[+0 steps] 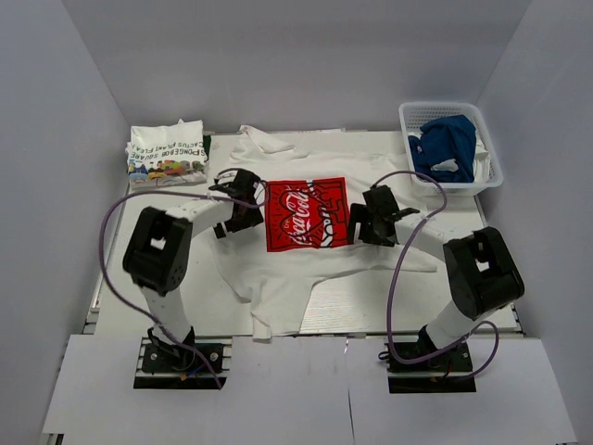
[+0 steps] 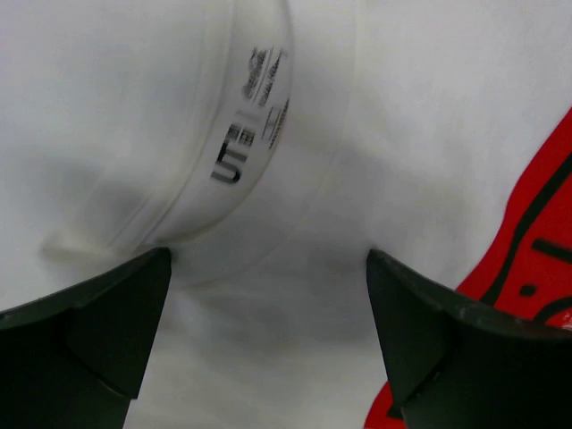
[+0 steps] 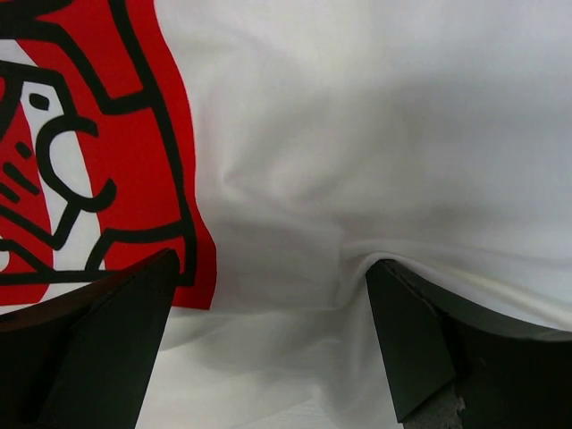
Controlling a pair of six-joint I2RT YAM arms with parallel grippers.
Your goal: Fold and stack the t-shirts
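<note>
The white t-shirt with the red Coca-Cola print [image 1: 308, 214] lies spread and rumpled over the middle of the table. My left gripper [image 1: 243, 206] is open, pressed down on the shirt's white cloth [image 2: 268, 295] just left of the print, by a printed size label [image 2: 234, 156]. My right gripper [image 1: 369, 219] is open, down on a fold of white cloth [image 3: 295, 286] just right of the print [image 3: 80, 179]. The cartoon-print shirt [image 1: 167, 154] lies folded at the back left. The blue shirt [image 1: 443, 145] is bunched in a basket.
A white mesh basket [image 1: 489, 162] stands at the back right corner. The enclosure's white walls close in the left, back and right. A sleeve of the shirt reaches toward the table's near edge [image 1: 278, 324].
</note>
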